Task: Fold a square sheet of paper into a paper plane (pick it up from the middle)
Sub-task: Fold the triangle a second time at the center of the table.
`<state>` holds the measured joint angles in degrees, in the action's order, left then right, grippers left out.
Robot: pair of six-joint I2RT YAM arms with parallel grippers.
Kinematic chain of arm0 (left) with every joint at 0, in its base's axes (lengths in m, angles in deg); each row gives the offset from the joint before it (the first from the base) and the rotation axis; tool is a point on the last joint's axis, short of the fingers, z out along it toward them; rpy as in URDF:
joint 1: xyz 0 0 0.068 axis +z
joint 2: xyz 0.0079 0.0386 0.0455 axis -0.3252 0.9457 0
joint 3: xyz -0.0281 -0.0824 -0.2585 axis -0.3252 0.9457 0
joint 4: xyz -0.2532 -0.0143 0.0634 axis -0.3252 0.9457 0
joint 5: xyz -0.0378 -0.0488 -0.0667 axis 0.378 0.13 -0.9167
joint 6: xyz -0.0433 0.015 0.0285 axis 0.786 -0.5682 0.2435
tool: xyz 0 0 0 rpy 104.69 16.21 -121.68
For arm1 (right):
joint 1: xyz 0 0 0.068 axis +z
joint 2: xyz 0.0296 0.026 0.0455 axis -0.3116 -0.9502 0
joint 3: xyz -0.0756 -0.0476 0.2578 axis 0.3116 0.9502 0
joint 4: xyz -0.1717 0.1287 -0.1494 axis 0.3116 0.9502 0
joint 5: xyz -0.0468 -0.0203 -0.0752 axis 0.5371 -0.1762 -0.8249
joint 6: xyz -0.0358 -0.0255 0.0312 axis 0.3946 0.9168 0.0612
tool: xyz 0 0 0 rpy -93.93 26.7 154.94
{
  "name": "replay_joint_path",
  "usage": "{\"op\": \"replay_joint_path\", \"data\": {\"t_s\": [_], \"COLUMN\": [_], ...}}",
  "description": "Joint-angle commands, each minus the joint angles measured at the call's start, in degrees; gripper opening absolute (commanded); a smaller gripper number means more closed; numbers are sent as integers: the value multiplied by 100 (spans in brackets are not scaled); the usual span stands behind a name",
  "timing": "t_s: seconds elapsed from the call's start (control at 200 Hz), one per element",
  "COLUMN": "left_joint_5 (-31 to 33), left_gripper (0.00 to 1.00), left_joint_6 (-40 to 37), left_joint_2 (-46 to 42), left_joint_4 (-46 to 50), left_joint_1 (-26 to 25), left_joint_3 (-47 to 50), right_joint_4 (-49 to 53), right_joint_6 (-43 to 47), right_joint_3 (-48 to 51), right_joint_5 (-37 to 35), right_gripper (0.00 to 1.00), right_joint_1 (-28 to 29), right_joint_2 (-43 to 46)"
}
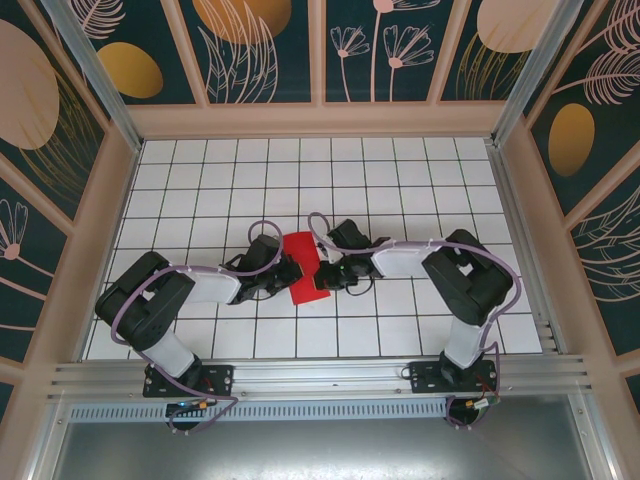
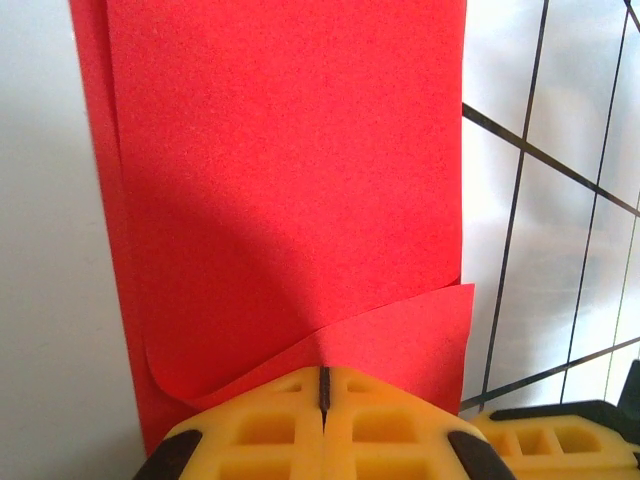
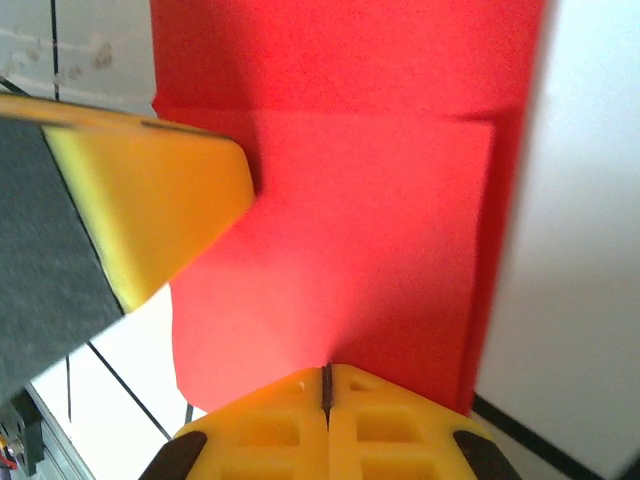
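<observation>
The white tiled table (image 1: 400, 170) carries everything. The left arm (image 1: 160, 295) bends in from the table's left near corner and the right arm (image 1: 465, 275) from its right near corner, both reaching toward its middle. The square sheet of paper (image 1: 303, 262), folded into a narrower red strip, lies flat at the table's middle. The left gripper (image 2: 323, 385) and the right gripper (image 3: 327, 380) each have their yellow fingers pressed together against the strip's opposite long edges; I cannot tell if a layer is caught between them
</observation>
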<state>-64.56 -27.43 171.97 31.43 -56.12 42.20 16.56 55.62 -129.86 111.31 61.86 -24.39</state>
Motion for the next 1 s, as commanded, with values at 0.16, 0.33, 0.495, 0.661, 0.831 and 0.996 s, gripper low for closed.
{"op": "replay_joint_path", "data": {"t_s": [0.16,0.33,0.495,0.661,0.831,0.996], "left_joint_5": [643,419,318,237,169,-123], "left_gripper": [3,4,7,7,9,13], "left_joint_6": [-109,-288,-500,-606,-805,-898], "left_joint_2": [351,244,137,66,-68,-364], "left_joint_4": [982,734,759,711,614,118], "left_joint_1": [25,28,25,27,25,26], "left_joint_3": [226,153,-80,-186,-300,-264], "right_joint_4": [793,790,169,-63,62,147], "right_joint_6": [156,106,-315,-459,-367,-353], "right_joint_3": [1035,844,351,-76,-133,5], "right_joint_5": [-4,-94,-20,-195,-257,-333], "right_gripper": [0,0,0,0,0,0], "right_joint_1": [-237,-262,-46,26,-2,-20], "right_joint_2": [920,1403,1077,324,28,-105]}}
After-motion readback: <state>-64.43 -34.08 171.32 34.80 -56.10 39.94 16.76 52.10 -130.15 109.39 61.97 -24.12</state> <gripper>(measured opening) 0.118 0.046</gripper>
